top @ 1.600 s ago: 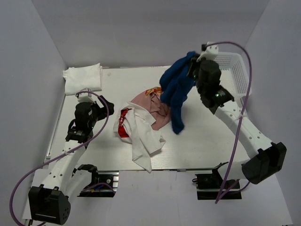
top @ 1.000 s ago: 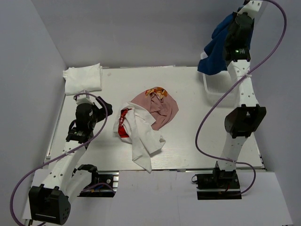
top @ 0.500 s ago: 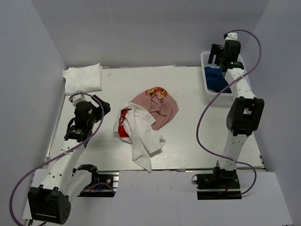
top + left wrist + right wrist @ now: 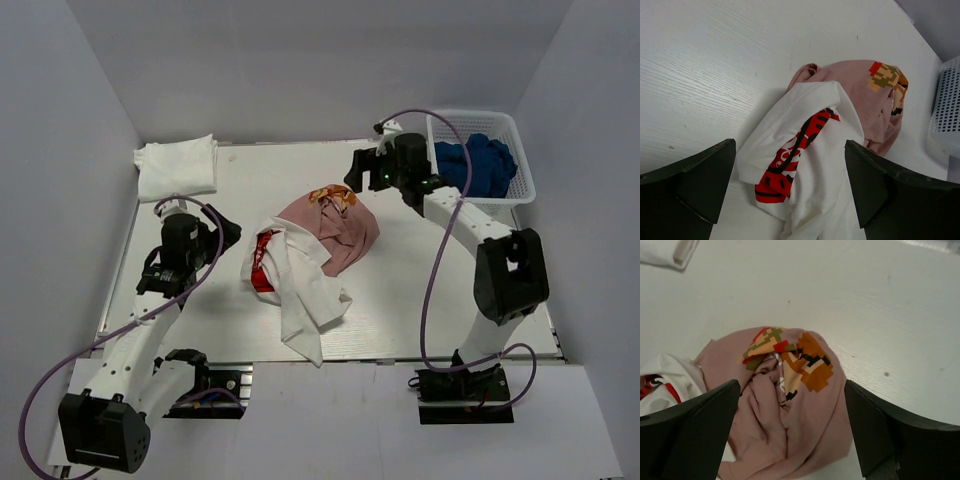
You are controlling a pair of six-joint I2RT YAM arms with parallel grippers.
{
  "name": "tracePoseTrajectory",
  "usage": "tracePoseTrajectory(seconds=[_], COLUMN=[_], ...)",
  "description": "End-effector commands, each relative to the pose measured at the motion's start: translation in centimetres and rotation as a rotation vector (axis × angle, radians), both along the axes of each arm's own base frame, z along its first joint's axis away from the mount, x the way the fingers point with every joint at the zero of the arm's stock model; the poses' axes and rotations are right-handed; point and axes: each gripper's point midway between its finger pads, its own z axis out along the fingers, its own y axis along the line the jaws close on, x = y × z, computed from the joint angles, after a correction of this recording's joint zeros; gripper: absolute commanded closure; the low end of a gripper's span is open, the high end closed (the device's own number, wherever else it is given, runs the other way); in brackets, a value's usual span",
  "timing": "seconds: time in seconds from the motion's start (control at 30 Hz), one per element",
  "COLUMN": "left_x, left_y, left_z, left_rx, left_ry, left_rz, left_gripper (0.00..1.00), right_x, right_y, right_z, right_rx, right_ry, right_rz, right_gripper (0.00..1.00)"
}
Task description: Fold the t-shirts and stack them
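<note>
Though the red print on the white t-shirt [image 4: 835,165] carries curling script, folds leave it unreadable. Touching it mid-desk [image 4: 430,290], the pink t-shirt [image 4: 805,435] shows a pixel figure. A navy t-shirt [image 4: 478,165] fills the far-right basket [image 4: 525,185], and folded white t-shirts [image 4: 176,166] lie far left. The left gripper [image 4: 790,185] reaches right and the right gripper [image 4: 790,425] stretches left over pink, both jaws spread, empty.

A white wood-grain table [image 4: 430,290] fills the floor of the enclosure. A white plastic mesh basket [image 4: 470,113] stands at its far right corner. Pale grey walls [image 4: 300,70] close the left, far and right sides. A small dark speck [image 4: 886,374] marks the tabletop.
</note>
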Motion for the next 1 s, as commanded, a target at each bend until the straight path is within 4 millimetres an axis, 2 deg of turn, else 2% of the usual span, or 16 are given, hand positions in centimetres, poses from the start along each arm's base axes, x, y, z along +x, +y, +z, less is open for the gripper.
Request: tracePoseTrajectory(seconds=[0.0,0.1,0.13,0.23,0.33,0.37,0.57,0.67,0.7,0.73,0.77,0.8,0.83,0.9,0.93,0.97], left_x=[0.2,0.6,1.0,1.3,1.0,1.1,1.0,0.9,0.8,0.7,0.5,0.4,0.4,0.4,0.4,0.3], left_y=[-1.2,-1.1,-1.5,-2.5,-2.2,-2.0,-1.9,-1.4,-1.4,-1.4,-1.2,-1.2,-1.0,-1.2,-1.5,-1.7], left_z=[1.3,0.8,1.6,2.7,2.6,2.6,3.3,2.8,3.1,3.6,3.3,3.0,3.2,2.8,2.6,2.6], left_rx=[-0.008,0.007,0.004,-0.026,-0.046,-0.042,-0.025,-0.004,-0.005,-0.006,-0.001,-0.002,0.001,-0.003,-0.012,-0.017], left_ry=[-0.021,0.000,-0.040,-0.113,-0.120,-0.121,-0.122,-0.104,-0.113,-0.130,-0.127,-0.133,-0.150,-0.150,-0.152,-0.152], left_rz=[-0.077,-0.098,-0.123,-0.171,-0.134,-0.126,-0.134,-0.115,-0.115,-0.115,-0.105,-0.105,-0.097,-0.105,-0.123,-0.132], left_gripper=[0.01,0.01,0.01,0.01,0.01,0.01,0.01,0.01,0.01,0.01,0.01,0.01,0.01,0.01,0.01,0.01], right_x=[-0.6,-1.2,-1.3,-0.9,-0.6,-1.0,-1.9,-1.6,-1.8,-1.8,-1.2,-0.8,-0.1,0.6,0.5,0.5], right_y=[3.1,5.6,5.9,6.0,6.5,5.8,7.4,7.7,8.1,7.9,8.3,8.4,8.2,8.4,7.9,7.6], right_z=[-2.2,-4.9,-6.3,-9.4,-12.1,-14.1,-16.6,-16.5,-16.3,-16.1,-13.4,-12.0,-7.4,-2.9,2.3,4.3], right_rx=[0.029,0.023,0.019,-0.049,-0.120,-0.188,-0.286,-0.263,-0.252,-0.256,-0.224,-0.214,-0.194,-0.160,-0.115,-0.100], right_ry=[0.077,0.151,0.178,0.198,0.218,0.258,0.241,0.265,0.274,0.288,0.244,0.212,0.105,-0.006,-0.102,-0.145], right_rz=[0.034,0.097,0.093,0.022,-0.004,-0.032,-0.049,-0.074,-0.056,-0.060,-0.069,-0.071,-0.082,-0.076,-0.083,-0.085], right_gripper=[0.10,0.10,0.10,0.10,0.10,0.10,0.12,0.66,1.00,1.00,1.00,1.00,1.00,1.00,1.00,1.00])
